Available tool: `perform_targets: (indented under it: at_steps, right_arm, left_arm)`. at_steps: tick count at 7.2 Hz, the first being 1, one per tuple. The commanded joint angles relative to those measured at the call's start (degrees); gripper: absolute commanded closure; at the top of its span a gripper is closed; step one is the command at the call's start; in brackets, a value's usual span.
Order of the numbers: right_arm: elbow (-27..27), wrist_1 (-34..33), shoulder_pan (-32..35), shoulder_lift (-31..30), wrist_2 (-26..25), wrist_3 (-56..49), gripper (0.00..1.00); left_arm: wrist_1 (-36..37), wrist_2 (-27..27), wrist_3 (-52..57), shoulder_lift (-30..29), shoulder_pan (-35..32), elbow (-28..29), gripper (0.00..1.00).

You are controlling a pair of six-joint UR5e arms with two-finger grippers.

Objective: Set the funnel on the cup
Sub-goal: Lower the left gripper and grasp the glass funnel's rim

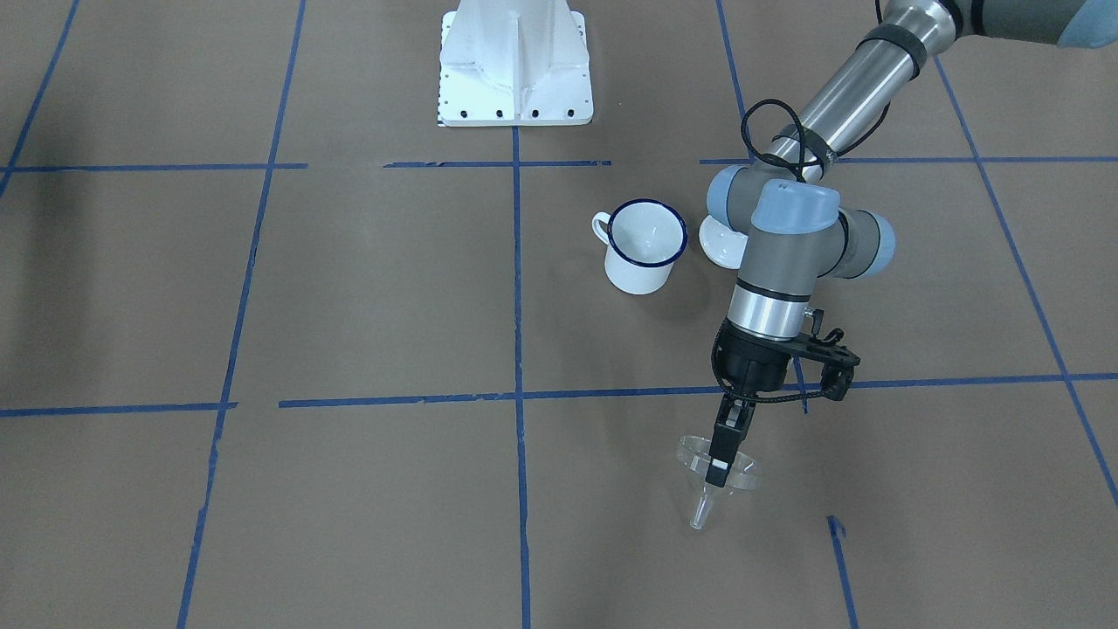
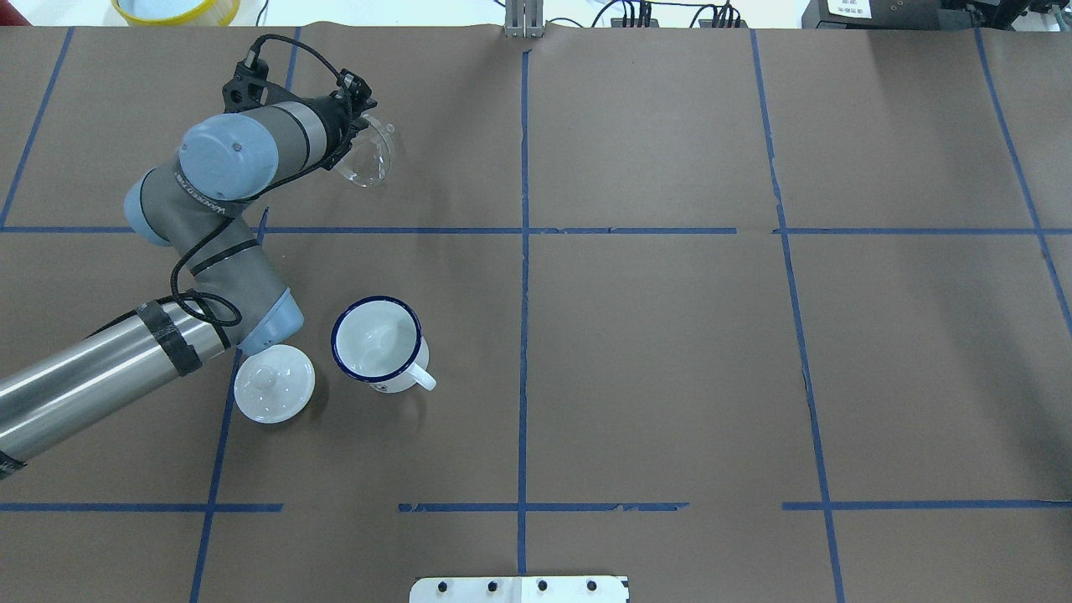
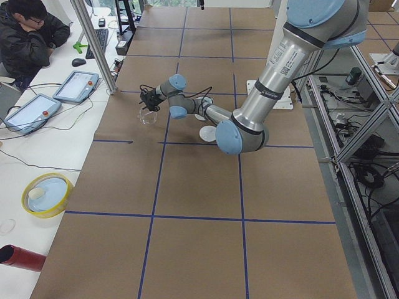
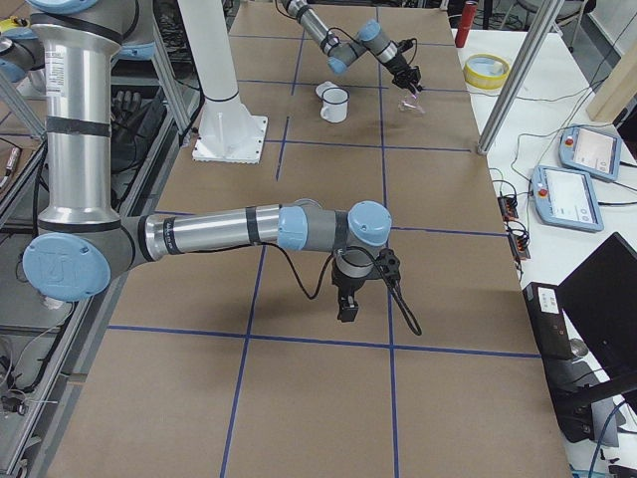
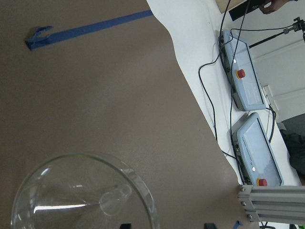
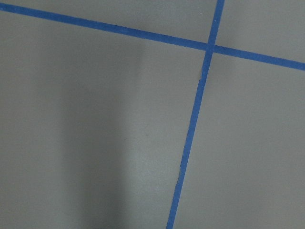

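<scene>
The clear funnel (image 1: 696, 456) is about to be pinched at its rim by my left gripper (image 1: 718, 470), far across the table from the robot. It lies tilted on the table, with the spout (image 1: 701, 514) pointing away from the wrist. It also shows in the overhead view (image 2: 373, 159) and fills the lower left of the left wrist view (image 5: 81, 195). The white mug with a blue rim (image 2: 377, 342) stands upright and empty nearer the robot, handle toward the base. My right gripper (image 4: 345, 307) hangs over bare table far from both; I cannot tell whether it is open or shut.
A round white knobbed lid (image 2: 274, 383) lies just beside the mug, under my left arm's elbow. The table's far edge (image 5: 190, 95) is close to the funnel, with control pendants (image 5: 243, 71) beyond it. The robot's white base (image 1: 515, 65) stands behind the mug.
</scene>
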Motion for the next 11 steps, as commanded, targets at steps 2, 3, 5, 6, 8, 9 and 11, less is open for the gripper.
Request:
perform_targets:
  at_steps: [2, 3, 5, 6, 8, 9, 11]
  right_arm:
    - [0.0, 0.0, 0.0, 0.0, 0.0, 0.0, 0.00]
    - [0.0, 0.0, 0.0, 0.0, 0.0, 0.0, 0.00]
    - [0.0, 0.0, 0.0, 0.0, 0.0, 0.0, 0.00]
    - [0.0, -0.1, 0.0, 0.0, 0.0, 0.0, 0.00]
    - [0.0, 0.0, 0.0, 0.0, 0.0, 0.0, 0.00]
    - [0.0, 0.0, 0.0, 0.0, 0.0, 0.0, 0.00]
    - [0.0, 0.0, 0.0, 0.0, 0.0, 0.0, 0.00]
  left_arm:
    - [0.0, 0.3, 0.1, 0.1, 0.0, 0.5, 0.64]
    - [0.0, 0.4, 0.0, 0.1, 0.0, 0.5, 0.72]
    - [-1.1, 0.3, 0.1, 0.1, 0.0, 0.3, 1.00]
    - [-1.9, 0.3, 0.2, 0.0, -0.2, -0.3, 1.00]
    - [-1.1, 0.0, 0.9, 0.4, -0.8, -8.0, 1.00]
    - [-0.2, -0.8, 0.9, 0.6, -0.8, -10.7, 1.00]
    - [14.0, -8.6, 4.2, 0.8, -0.8, -20.8, 1.00]
